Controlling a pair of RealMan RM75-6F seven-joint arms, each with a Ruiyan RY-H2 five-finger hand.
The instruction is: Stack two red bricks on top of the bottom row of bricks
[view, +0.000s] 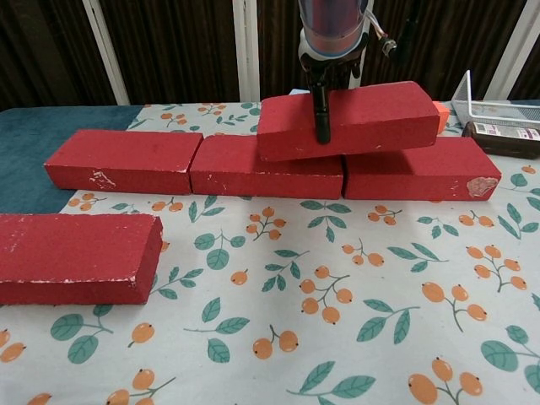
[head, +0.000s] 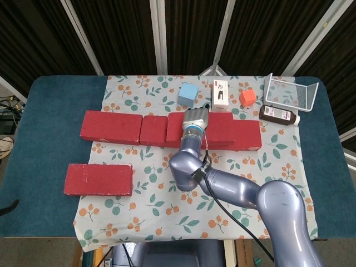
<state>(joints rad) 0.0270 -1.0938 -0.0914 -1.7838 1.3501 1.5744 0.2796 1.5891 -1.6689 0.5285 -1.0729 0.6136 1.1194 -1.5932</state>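
Observation:
Three red bricks form the bottom row: left (head: 111, 127) (view: 122, 160), middle (head: 153, 130) (view: 253, 175) and right (head: 247, 136) (view: 422, 164). My right hand (head: 194, 118) (view: 325, 72) grips a fourth red brick (head: 221, 125) (view: 380, 114) from above, fingers down its front face. This brick lies over the seam between the middle and right bricks. It is tilted, its left end down at the middle brick and its right end slightly raised. Another loose red brick (head: 98, 179) (view: 72, 257) lies at the front left. Only a fingertip of my left hand shows, at the left edge.
Behind the row stand a blue cube (head: 188, 94), a white box (head: 220, 93) and an orange cube (head: 247, 98). A dark bottle (head: 280, 115) and a wire basket (head: 290, 92) sit at the back right. A floral cloth (head: 183, 206) covers the table.

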